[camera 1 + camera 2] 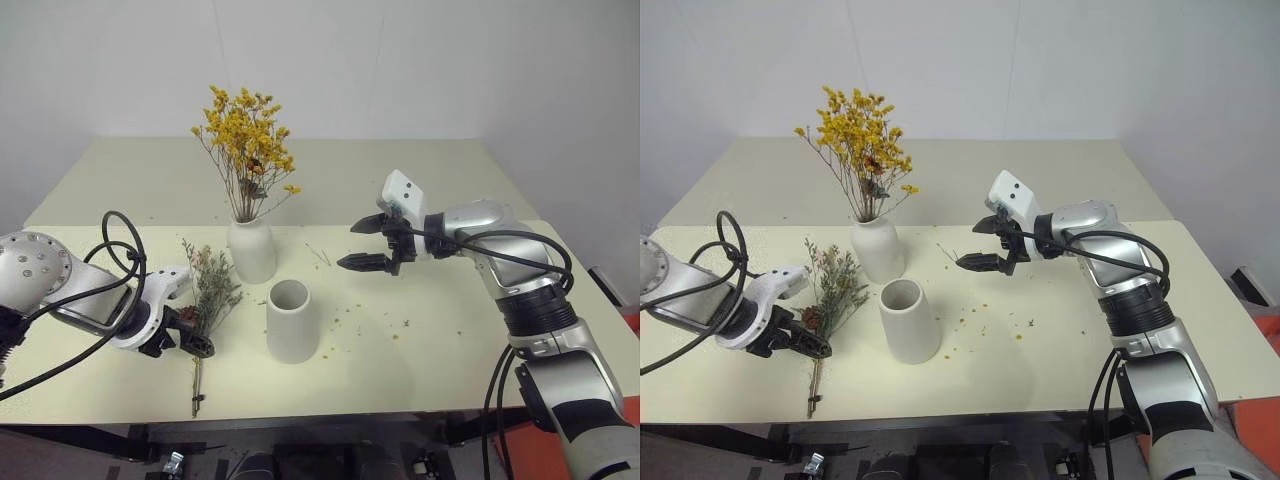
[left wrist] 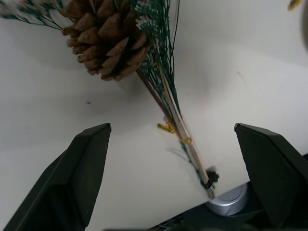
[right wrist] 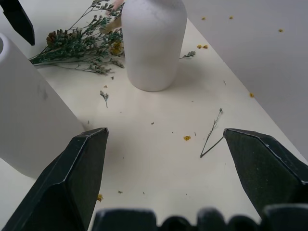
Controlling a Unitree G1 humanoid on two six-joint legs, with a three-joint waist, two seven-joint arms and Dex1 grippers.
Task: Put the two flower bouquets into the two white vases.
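The yellow-orange bouquet stands upright in the bottle-shaped white vase. The wide-mouthed white vase stands in front of it with nothing inside. The grey-green bouquet lies flat on the table to their left, its tied stems pointing at the front edge. My left gripper is open and points down over those stems, which lie between its spread fingers, below a brown cone. My right gripper hangs open and holds nothing, above the table to the right of the vases.
The cream table carries scattered petal crumbs and a loose twig near the bottle vase. Its front edge lies just past the bouquet's stem end. A white wall stands behind.
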